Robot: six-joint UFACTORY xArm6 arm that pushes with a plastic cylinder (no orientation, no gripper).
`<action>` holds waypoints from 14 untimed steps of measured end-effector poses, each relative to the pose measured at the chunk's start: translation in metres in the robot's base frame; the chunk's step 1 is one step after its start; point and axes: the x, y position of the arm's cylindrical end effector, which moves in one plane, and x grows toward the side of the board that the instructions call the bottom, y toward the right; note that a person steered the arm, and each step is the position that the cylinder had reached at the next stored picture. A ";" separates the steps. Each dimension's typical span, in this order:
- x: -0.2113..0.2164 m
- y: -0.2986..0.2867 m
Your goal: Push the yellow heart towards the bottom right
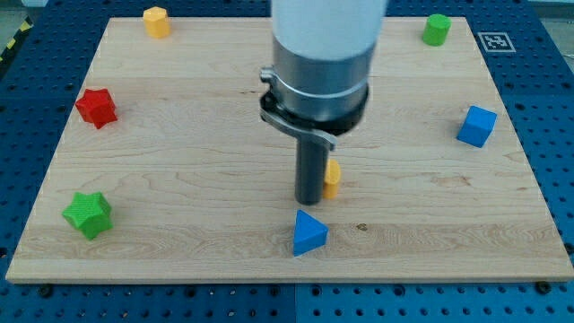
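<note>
Nearest the view's bottom edge, just right of centre, sits the blue triangular block (309, 233), and off at the view's lower left the green star-shaped block (88, 213) waits well clear of the action. One step farther up the wooden board (430, 224) comes the business end — my tip (310, 201) is planted on the surface directly above the blue triangle, near it but apart. No jaws on this rod, so nothing is gripped or held; it can only shove. Tucked against the rod's right side is the yellow heart (332, 178), mostly hidden behind the rod, only a sliver showing, and it looks to be touching or just beside the rod.

So the heart sits around the board's middle, and the bottom right corner lies well away from it. My read: contact is made or about to be, but most of the journey is left. With the tip on the heart's left, a rightward and downward sweep looks like the line — though the blue triangle sits close below and could get clipped.

Farther back, the blue cube (477, 126) rests near the right edge and the red star-shaped block (97, 107) near the left. At the far edge sit the yellow hexagonal block (156, 21), top left, and the green cylinder (437, 29), top right.
</note>
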 end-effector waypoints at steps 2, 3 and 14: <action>-0.013 -0.018; -0.014 0.001; -0.002 0.135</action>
